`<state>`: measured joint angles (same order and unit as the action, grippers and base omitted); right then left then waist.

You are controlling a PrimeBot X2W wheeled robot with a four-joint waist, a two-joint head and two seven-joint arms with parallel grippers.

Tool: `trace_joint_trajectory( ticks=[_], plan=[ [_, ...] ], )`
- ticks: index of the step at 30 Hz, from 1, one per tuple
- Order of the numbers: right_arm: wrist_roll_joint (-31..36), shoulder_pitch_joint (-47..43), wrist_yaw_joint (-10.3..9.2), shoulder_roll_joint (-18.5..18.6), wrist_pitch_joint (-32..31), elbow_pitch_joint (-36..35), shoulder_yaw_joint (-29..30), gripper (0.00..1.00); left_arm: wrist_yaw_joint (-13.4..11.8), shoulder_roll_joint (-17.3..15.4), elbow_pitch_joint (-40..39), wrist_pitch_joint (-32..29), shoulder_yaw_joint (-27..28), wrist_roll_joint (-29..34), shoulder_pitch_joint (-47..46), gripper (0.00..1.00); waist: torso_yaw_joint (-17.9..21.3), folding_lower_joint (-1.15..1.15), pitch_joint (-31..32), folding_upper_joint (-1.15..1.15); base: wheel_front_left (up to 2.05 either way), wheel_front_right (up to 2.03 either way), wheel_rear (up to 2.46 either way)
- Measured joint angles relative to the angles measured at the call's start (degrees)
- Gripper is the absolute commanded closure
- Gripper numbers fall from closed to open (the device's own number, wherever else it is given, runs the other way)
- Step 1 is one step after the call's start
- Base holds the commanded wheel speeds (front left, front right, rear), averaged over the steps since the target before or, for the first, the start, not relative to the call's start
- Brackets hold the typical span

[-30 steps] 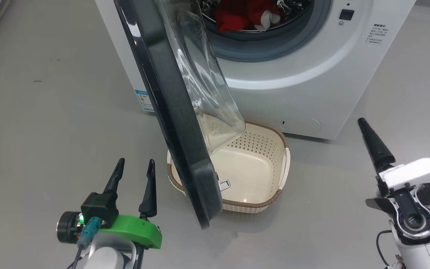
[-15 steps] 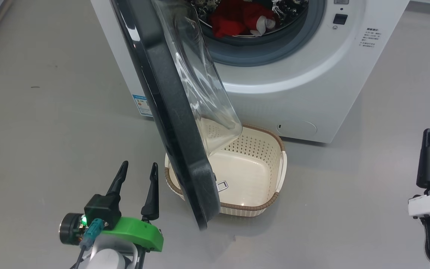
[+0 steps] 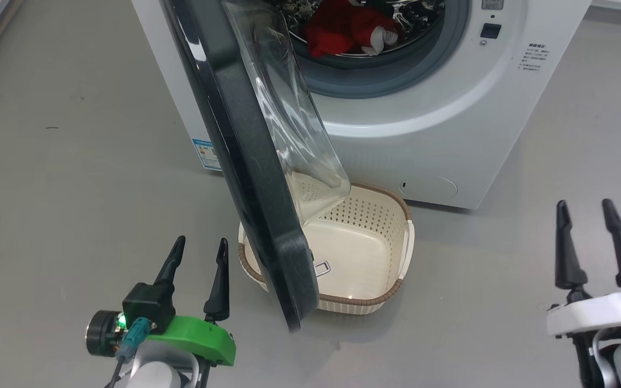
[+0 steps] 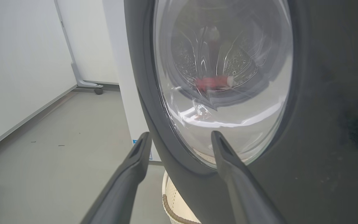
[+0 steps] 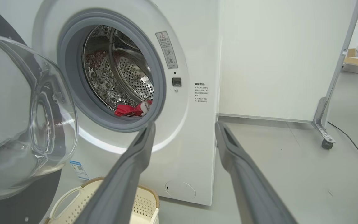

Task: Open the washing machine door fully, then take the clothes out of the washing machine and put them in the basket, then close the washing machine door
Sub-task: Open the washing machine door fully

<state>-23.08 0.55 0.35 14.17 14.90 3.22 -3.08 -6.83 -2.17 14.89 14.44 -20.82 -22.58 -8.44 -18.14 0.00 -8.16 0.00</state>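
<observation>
Glossy black round washing machine door, clear glass bowl bulging, stands half open over the cream perforated basket at the white washing machine's foot, and looks to need swinging wider. Soft red clothes sit at the steel drum's front lip. Both the left gripper and right gripper are spread wide, empty.

1. The washing machine door hangs part-open, swung out over the basket.
2. Red clothes sit inside the washing machine.
3. The left gripper and right gripper both gape wide, holding nothing.
</observation>
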Motion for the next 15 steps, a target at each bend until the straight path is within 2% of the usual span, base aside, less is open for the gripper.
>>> trace_joint_trajectory(
  ticks=[15],
  plan=[
    [5.9, -3.15, 0.74, -6.37, -0.04, -1.38, -3.08, 0.0, 0.0, 0.01, 0.05, 0.0, -0.01, -0.01, 0.07, 0.0, -0.29, 0.0, -0.39, 0.0, 0.0, 0.0, 0.0]
  ],
)
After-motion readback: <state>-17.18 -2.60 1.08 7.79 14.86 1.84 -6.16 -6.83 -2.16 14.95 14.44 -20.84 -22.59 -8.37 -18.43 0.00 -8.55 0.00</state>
